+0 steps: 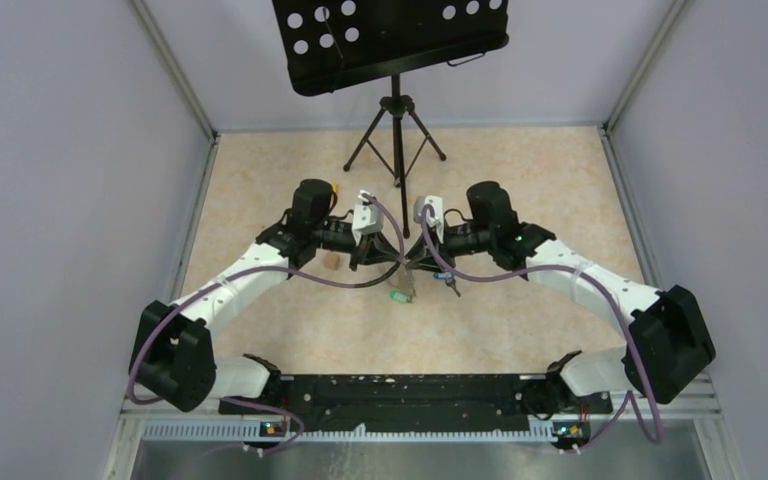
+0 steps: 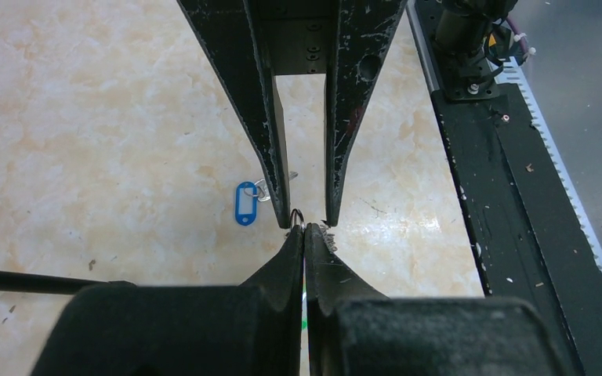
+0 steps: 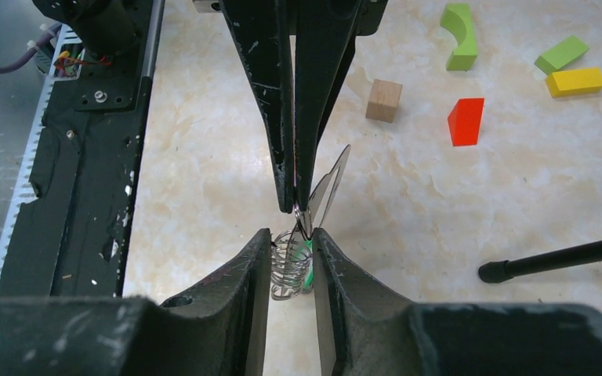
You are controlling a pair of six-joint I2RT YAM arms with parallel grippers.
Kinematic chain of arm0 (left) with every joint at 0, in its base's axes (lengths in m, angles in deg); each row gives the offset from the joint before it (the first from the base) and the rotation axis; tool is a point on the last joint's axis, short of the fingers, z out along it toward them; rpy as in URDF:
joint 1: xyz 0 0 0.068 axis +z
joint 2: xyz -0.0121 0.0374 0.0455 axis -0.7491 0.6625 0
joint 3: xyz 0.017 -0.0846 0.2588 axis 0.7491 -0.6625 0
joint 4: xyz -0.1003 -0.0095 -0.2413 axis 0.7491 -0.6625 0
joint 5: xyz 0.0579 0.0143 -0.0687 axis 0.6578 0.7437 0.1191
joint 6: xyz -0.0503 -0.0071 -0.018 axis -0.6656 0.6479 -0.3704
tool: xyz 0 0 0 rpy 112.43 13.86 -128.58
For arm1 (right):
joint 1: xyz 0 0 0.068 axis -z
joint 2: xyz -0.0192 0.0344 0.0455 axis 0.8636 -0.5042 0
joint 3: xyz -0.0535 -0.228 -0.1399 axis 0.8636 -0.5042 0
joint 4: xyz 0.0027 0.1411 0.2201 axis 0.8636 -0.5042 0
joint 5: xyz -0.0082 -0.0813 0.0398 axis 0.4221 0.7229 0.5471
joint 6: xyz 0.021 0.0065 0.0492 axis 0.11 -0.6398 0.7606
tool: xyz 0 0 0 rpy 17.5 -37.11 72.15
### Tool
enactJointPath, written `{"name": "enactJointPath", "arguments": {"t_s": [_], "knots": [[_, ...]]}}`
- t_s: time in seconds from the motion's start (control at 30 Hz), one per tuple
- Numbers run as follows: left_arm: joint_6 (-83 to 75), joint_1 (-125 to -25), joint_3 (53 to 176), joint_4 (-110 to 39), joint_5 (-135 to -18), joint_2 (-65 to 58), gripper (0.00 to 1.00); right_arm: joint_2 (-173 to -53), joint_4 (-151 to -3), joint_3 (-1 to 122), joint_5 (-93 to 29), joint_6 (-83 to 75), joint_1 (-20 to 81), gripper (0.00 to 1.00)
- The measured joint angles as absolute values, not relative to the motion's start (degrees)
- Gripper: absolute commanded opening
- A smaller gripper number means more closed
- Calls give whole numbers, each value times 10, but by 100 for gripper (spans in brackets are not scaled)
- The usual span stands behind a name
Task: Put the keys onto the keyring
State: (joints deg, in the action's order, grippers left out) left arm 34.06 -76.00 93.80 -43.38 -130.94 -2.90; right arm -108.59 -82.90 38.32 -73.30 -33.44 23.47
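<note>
My two grippers meet tip to tip above the table's middle. My left gripper (image 2: 304, 229) (image 1: 390, 257) is shut on a thin wire ring (image 2: 296, 215). My right gripper (image 3: 291, 235) (image 1: 416, 257) is closing on the keyring's metal coil (image 3: 285, 266), with the green key tag (image 3: 309, 268) pressed beside it. A flat grey piece (image 3: 331, 186) stands edge-on next to the left fingertips; I cannot tell what it joins. The green tag shows under the grippers in the top view (image 1: 398, 296). The blue-tagged key (image 2: 245, 204) lies loose on the table (image 1: 452, 287).
The black music stand's tripod (image 1: 396, 130) stands behind the grippers, and one leg (image 3: 556, 258) reaches close. A wooden cube (image 3: 382, 100), red block (image 3: 466, 121), yellow block (image 3: 574, 81) and two green blocks (image 3: 459, 26) lie beyond. The black base rail (image 2: 517, 196) runs along the near edge.
</note>
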Motion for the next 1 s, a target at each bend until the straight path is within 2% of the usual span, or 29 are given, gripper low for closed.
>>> {"name": "enactJointPath", "arguments": {"t_s": [0.2,0.8,1.0], "knots": [[341,-760,938,-434,-1317,-29,0,-1089,-830,384,-725,-334,233,20],[341,-760,938,-433,-1333,-22,0,-1090,-832,390,-720,-334,227,19],[341,-760,937,-433,-1336,-22,0,-1090,-833,394,-718,-335,225,7]]}}
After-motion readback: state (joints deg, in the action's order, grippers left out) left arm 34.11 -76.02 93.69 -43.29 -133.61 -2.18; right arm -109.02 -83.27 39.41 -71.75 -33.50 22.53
